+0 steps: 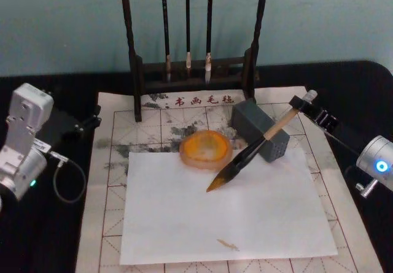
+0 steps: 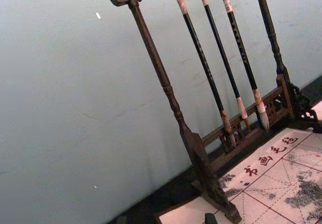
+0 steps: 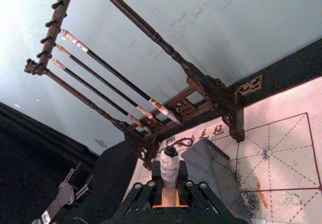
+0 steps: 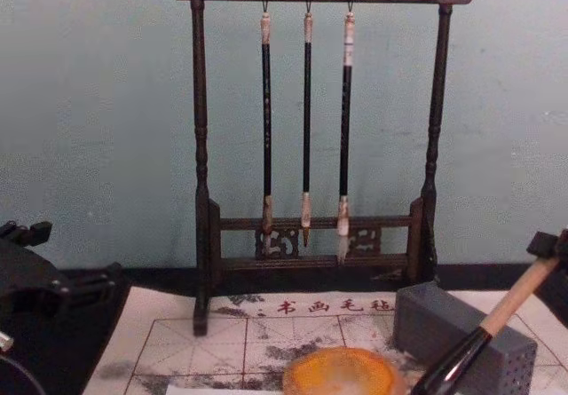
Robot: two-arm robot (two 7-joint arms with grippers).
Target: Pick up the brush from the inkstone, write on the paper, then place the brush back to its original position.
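Right gripper (image 1: 303, 106) clamps the brush (image 1: 258, 143) by its top end, above the paper's (image 1: 109, 215) far right corner. The brush slants down across the grey block (image 1: 247, 116), tip on the white sheet (image 1: 178, 224) just beside the orange dish (image 1: 206, 148). Small orange dab (image 1: 227, 244) near the sheet's front edge. Left gripper (image 1: 89, 123) sits off the paper's left edge

The brush (image 1: 260, 142) has a pale, matt wooden handle, a glossy black ferrule and dark bristles. The paper (image 1: 110, 211) is matt off-white, blotched grey, and a smooth white sheet (image 1: 227, 218) lies on it. The dish (image 1: 206, 147) looks like glossy, translucent amber glass or resin. The block (image 1: 249, 116) is matt grey, perhaps plastic. The rack (image 1: 132, 58) is dark turned wood; its 3 thin brushes (image 1: 188, 27) have glossy dark handles. The table (image 1: 55, 242) is matt black.
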